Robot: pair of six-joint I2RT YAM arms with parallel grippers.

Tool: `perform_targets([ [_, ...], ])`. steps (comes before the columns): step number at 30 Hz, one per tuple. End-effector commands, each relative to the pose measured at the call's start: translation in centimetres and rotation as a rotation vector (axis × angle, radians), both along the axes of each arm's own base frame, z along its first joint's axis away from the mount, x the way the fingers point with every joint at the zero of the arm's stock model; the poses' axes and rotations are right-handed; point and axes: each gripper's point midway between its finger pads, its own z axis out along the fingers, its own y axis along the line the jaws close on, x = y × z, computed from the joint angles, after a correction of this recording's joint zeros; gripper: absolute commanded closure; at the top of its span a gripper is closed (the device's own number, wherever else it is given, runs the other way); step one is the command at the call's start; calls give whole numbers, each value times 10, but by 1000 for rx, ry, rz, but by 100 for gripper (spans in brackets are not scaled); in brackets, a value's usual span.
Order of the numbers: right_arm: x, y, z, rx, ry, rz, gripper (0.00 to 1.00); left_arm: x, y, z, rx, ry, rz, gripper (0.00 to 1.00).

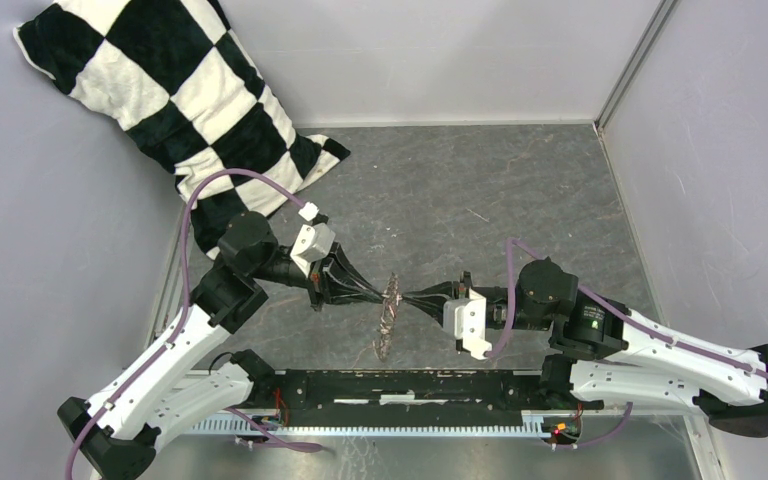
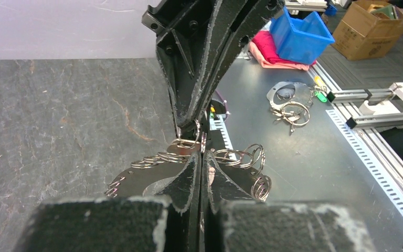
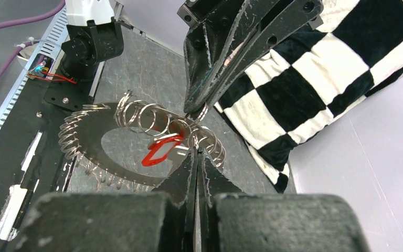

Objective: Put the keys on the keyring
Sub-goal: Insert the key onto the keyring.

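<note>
The keyring (image 1: pixel 388 316) is a dark flat disc with a hole, edged by several small silver rings (image 3: pixel 136 118), and a red tag (image 3: pixel 160 149) hangs from it. It hangs above the grey table between the two arms. My left gripper (image 1: pixel 384 294) comes in from the left, jaws shut on a ring at the keyring's upper edge (image 2: pixel 202 153). Opposite it, tip to tip, my right gripper (image 1: pixel 408 298) is also shut on a ring (image 3: pixel 196 151). Where the tips meet sits a small flat silver piece (image 2: pixel 185 142). I cannot pick out the keys.
A black-and-white checkered pillow (image 1: pixel 160 90) leans in the far left corner. A black rail (image 1: pixel 410 385) runs along the near edge. On the metal bench beyond lie loose rings and a plate (image 2: pixel 288 105) and a blue bin (image 2: pixel 299 34); a cardboard box (image 2: pixel 370 23) stands on the floor past it.
</note>
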Motion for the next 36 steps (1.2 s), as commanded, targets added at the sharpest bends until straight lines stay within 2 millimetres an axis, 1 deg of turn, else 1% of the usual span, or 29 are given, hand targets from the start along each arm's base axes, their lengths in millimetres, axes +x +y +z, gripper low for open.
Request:
perform_targets([
  [1, -5, 0, 16, 54, -18, 22, 100, 4, -1, 17, -44, -11, 31, 98],
  [6, -3, -1, 21, 77, -20, 10, 100, 3, -1, 13, -35, -10, 27, 98],
  [12, -3, -2, 26, 99, -12, 5, 99, 4, 0, 13, -38, -21, 33, 98],
  [15, -2, -1, 25, 103, -7, 2, 99, 4, 0, 13, -38, -25, 34, 98],
  [20, 1, 0, 19, 85, -1, -13, 99, 3, 1, 13, -38, -29, 29, 98],
  [36, 3, -3, 26, 146, 1, -34, 100, 1, 1, 14, -41, -41, 17, 98],
])
